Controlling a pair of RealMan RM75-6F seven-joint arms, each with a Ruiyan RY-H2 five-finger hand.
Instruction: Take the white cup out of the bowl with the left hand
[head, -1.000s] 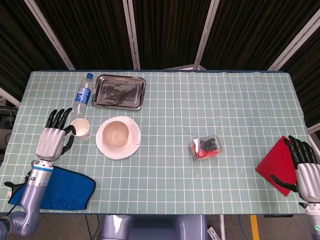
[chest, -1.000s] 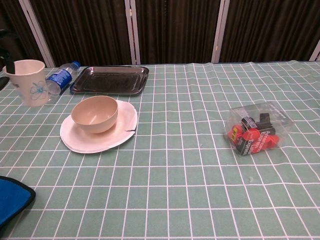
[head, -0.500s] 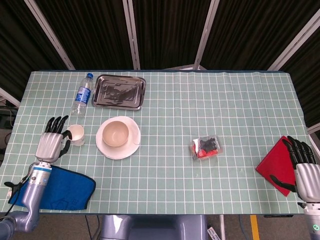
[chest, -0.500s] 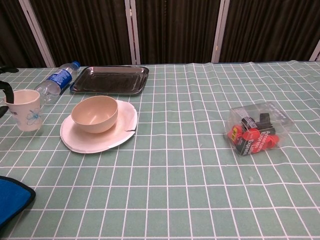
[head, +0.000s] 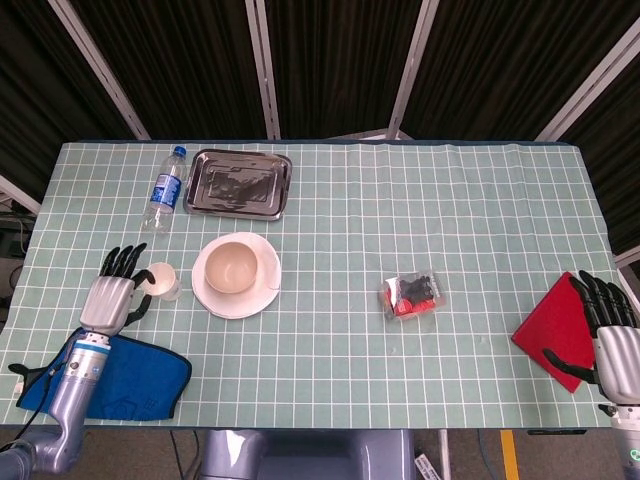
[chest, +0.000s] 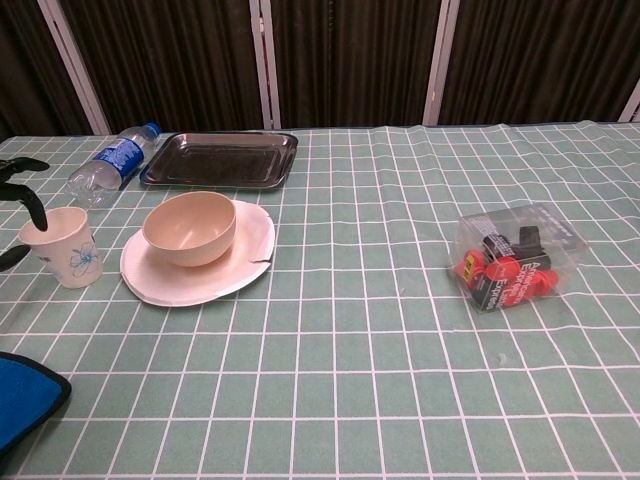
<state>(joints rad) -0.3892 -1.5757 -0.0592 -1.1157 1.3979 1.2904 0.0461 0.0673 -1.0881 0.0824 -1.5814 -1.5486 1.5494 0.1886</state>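
The white cup (head: 163, 281) (chest: 65, 247), printed with a blue flower, stands on the tablecloth just left of the white plate (head: 262, 298) (chest: 170, 285). It is outside the beige bowl (head: 233, 267) (chest: 189, 226), which sits on that plate. My left hand (head: 112, 295) (chest: 22, 205) is at the cup's left side. One finger hooks at the rim and the thumb lies close to the cup's wall, while the other fingers are spread. My right hand (head: 612, 335) hovers with its fingers stretched out at the table's right edge and holds nothing.
A water bottle (head: 163, 190) (chest: 110, 160) lies behind the cup, beside a metal tray (head: 238, 184) (chest: 220, 160). A clear box of red and black items (head: 412, 294) (chest: 515, 257) sits mid-table. A blue cloth (head: 120, 375) (chest: 25, 395) lies front left, and a red cloth (head: 555, 330) under my right hand.
My left hand has brought the cup down from above the table and toward the plate. The cup now stands on the cloth. The right hand has hardly moved.
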